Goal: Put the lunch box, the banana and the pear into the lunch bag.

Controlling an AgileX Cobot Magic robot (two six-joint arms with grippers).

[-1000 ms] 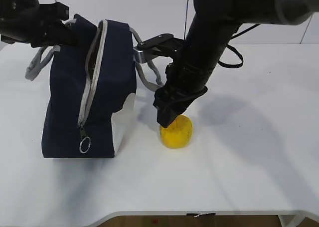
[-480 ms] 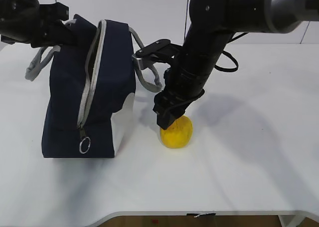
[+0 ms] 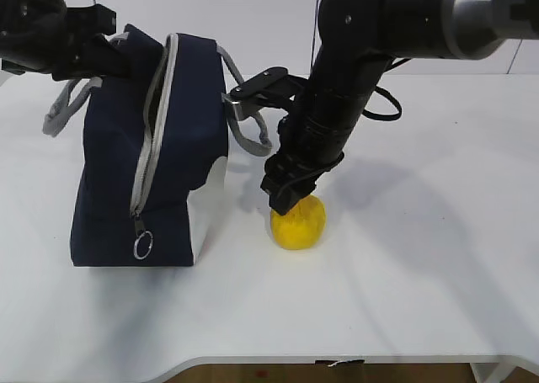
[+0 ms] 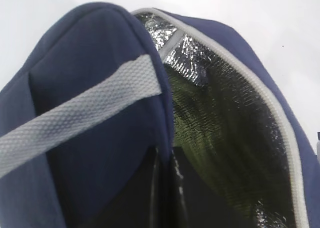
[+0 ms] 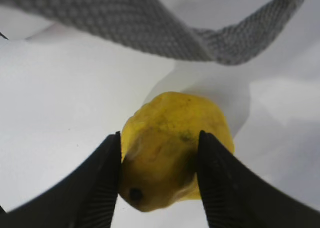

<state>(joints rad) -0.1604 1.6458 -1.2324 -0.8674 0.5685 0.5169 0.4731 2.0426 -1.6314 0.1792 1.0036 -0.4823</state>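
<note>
While the pear (image 5: 175, 148) sits on the table (image 3: 421, 265) just to the right of the lunch bag (image 3: 152, 172), the right gripper (image 5: 160, 183) has it between both fingers (image 5: 222, 183), which are still closing on its two sides, so it is not yet gripped. From there the bag's opening lies up and to the left. The left gripper is closed on the bag's upper edge, holding the foil-lined mouth open. I judge the right arm must lift, then cross left.

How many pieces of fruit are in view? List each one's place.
1: the squat yellow-orange pear on the white table, between the right pincer pads, beside the navy-blue fabric bag. Others may hide inside.
</note>
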